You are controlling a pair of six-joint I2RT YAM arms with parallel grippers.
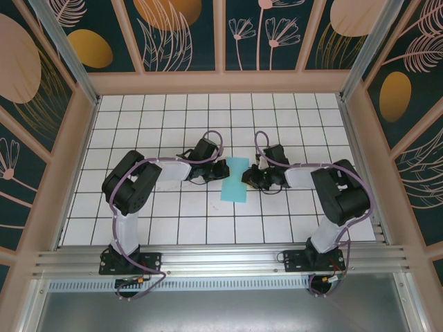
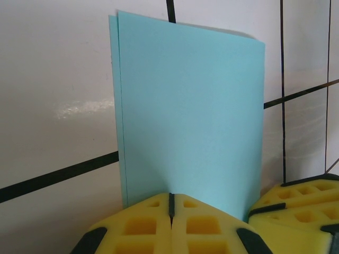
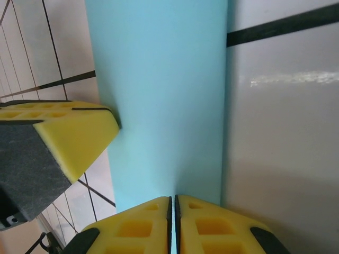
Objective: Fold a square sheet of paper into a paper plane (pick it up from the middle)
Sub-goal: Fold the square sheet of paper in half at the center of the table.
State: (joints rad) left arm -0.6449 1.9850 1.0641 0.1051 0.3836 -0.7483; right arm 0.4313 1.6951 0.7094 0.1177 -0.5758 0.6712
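The square sheet of paper (image 1: 234, 181) is light turquoise and folded in half into a tall rectangle, lying on the tiled table between my two grippers. My left gripper (image 1: 223, 170) is shut, with its tips (image 2: 170, 198) against the paper's left edge (image 2: 190, 116); whether any paper is nipped between them is unclear. My right gripper (image 1: 246, 177) is slightly open at the opposite edge, and a sliver of blue paper (image 3: 164, 106) shows in the narrow gap of its jaws (image 3: 173, 201). The two layers sit slightly offset along one long side. No paper plane shape is formed.
The white grid-tiled table (image 1: 159, 124) is walled at the back and sides by tall wood-framed panels. The two grippers face each other closely: the right one's yellow fingers (image 2: 296, 206) show in the left wrist view, the left one's finger (image 3: 63, 137) in the right wrist view.
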